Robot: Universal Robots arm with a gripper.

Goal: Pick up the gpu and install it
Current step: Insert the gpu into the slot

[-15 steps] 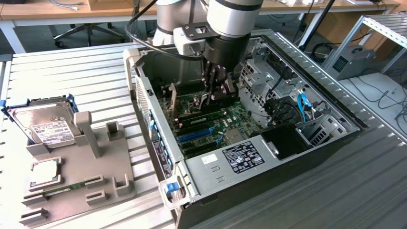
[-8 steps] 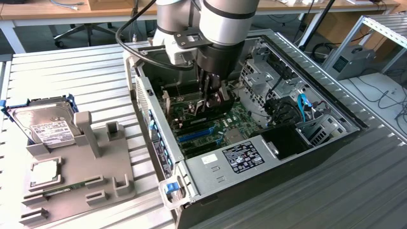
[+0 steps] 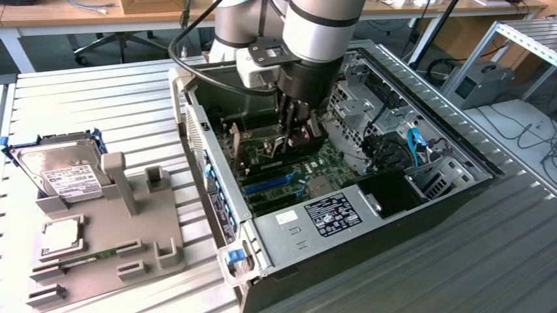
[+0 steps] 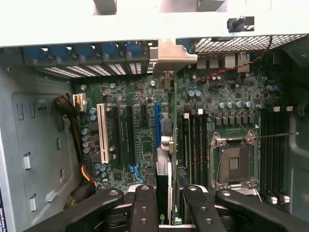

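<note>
The robot arm reaches down into the open black and silver computer case [image 3: 452, 147], which lies on its side on the ribbed grey metal worktop [image 3: 104, 104]. The black gripper [image 3: 298, 138] hangs low over the green motherboard [image 3: 301, 173] in the middle of the case.

In the wrist view the black gripper [image 4: 164, 210] is clamped on the gpu [image 4: 164, 179], a flat expansion card seen edge-on as a thin upright strip between the two inner finger pads [image 4: 144, 208]. The card stands on edge over the motherboard [image 4: 227, 104], running in line with the blue expansion slot [image 4: 157, 121], which sits just beside the black slots and the white slot [image 4: 102, 133]. The card's long silver metal end bracket [image 4: 166, 55] reaches the rear wall of the case, next to the row of blue slot clips [image 4: 91, 50]. Whether the card's edge is fully seated in the slot cannot be told. The bare silver processor socket [image 4: 234, 162] lies on the far side of the memory slots from the card.

In the exterior view, well apart from the case toward the exterior view's left, a grey plastic parts holder [image 3: 113, 241] rests on the worktop. A silver boxy hard drive with a white label [image 3: 61, 171] leans in its upper corner, and a square silver processor chip [image 3: 61, 236] sits in a recess near its lower part.
</note>
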